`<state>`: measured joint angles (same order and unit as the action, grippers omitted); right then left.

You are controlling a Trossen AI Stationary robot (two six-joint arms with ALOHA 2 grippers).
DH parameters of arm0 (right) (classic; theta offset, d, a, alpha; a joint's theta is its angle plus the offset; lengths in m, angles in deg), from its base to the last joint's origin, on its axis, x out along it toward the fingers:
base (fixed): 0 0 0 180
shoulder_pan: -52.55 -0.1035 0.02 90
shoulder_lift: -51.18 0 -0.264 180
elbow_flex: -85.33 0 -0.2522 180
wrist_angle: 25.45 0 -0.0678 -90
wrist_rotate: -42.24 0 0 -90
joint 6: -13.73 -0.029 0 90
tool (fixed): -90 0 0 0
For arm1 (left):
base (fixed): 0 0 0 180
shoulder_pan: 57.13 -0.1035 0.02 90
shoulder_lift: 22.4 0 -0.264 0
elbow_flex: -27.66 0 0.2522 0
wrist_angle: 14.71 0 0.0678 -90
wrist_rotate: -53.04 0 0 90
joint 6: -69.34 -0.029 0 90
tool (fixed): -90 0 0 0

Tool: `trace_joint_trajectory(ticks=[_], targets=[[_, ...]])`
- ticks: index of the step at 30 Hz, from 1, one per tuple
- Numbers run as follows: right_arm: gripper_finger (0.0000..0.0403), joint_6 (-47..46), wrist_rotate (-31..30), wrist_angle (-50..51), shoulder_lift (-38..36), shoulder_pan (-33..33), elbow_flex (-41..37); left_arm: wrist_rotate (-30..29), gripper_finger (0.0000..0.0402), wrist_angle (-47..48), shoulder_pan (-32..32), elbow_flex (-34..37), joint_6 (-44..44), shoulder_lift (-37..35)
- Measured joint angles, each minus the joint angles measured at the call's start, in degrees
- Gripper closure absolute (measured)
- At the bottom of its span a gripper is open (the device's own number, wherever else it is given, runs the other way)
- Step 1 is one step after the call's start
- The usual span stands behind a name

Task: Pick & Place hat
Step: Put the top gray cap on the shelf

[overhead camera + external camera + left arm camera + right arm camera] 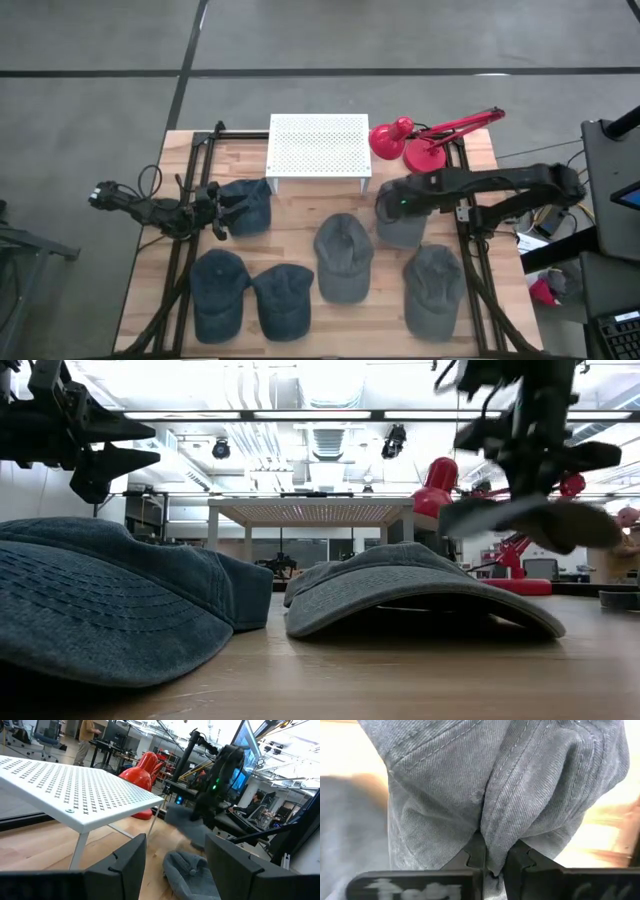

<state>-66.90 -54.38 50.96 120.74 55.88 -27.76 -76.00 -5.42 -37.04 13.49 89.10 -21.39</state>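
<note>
Hat (530, 785) pinched in right end effector (494, 861), no readable writing

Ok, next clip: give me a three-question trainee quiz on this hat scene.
1. True or false: the right gripper is shut on a hat.
2. What stands beside the white perforated shelf? A) a red lamp B) a blue bin C) a green bottle
3. Fill in: the left gripper hangs over the table's ____ side, fingers apart.

Key: 1 true; 2 A; 3 left.
</note>
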Motion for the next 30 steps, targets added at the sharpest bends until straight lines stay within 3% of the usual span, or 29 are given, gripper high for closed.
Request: trace_joint_trajectory(ticks=[5,10,20,22,25,30], targets=[[0.0377,8.8,4.0,-5.0,-7.8,-0.1,0.0,0.0,0.0197,0.0,0.0,0.0,0.0,0.0],[0.0377,22.5,8.0,-16.9,-12.3,-0.1,0.0,0.0,0.0197,0.0,0.0,0.0,0.0,0.0],[0.0377,39.7,8.0,-46.7,-11.7,-0.1,0.1,0.0,0.0197,0.0,0.0,0.0,0.0,0.0],[0.0375,41.7,5.6,-52.2,-10.2,-0.1,0.1,0.0,0.0197,0.0,0.0,0.0,0.0,0.0],[0.0366,42.4,-2.5,-56.6,-7.8,-0.1,0.5,0.0,0.0197,0.0,0.0,0.0,0.0,0.0],[0.0363,42.4,-17.6,-51.4,-2.3,0.0,7.4,0.0,0.0197,0.0,0.0,0.0,0.0,0.0]])
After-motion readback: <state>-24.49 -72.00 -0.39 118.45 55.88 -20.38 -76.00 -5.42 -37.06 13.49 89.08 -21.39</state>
